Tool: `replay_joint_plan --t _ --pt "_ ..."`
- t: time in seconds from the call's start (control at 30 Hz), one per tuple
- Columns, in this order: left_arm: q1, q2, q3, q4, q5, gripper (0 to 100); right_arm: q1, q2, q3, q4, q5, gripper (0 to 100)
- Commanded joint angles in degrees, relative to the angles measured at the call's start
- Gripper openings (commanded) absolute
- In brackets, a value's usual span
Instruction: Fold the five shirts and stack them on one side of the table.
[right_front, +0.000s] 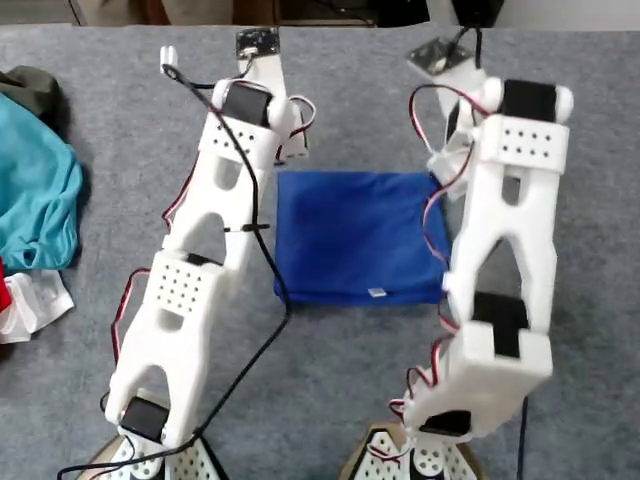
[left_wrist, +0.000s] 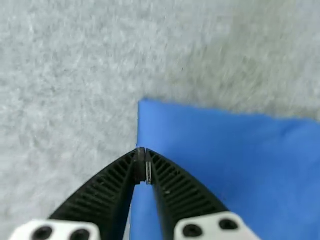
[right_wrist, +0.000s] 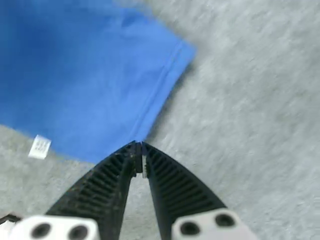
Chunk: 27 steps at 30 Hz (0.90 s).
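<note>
A blue shirt lies folded into a flat rectangle in the middle of the grey table, with a small white tag near its front edge. My left gripper is shut, its tips meeting right over the side edge of the blue shirt near a far corner. My right gripper is also shut, its tips at the opposite edge of the blue shirt. Neither holds up any cloth. From above, the left arm and the right arm flank the shirt's far corners.
A heap of unfolded shirts sits at the table's left edge: a teal one, a dark green one behind it, and red and white cloth in front. Bare grey carpet-like surface surrounds the blue shirt.
</note>
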<state>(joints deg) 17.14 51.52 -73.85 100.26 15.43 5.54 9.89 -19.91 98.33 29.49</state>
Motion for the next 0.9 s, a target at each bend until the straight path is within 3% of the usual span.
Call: replay_joint_plan --t 0.0,0.27,0.53,0.7,0.87 --pt "3.1 -11.6 15.8 0.9 -1.3 2 -0.8 -10.3 15.3 -6.8 -0.3 0.5" --pt "8.0 -26.4 43.2 -1.8 -2.4 2 -0.6 -16.6 39.7 -19.3 -1.9 0.5" --pt "8.1 -31.9 68.9 -20.0 -2.1 2 0.4 -15.5 51.9 -29.2 -2.3 0.5" --pt "7.6 -32.4 77.1 -29.1 -0.8 2 4.5 -11.6 54.9 -34.3 -1.0 0.5" --pt "7.3 -32.6 77.4 -30.9 -0.8 2 3.6 -9.5 52.2 -33.5 -0.4 0.5"
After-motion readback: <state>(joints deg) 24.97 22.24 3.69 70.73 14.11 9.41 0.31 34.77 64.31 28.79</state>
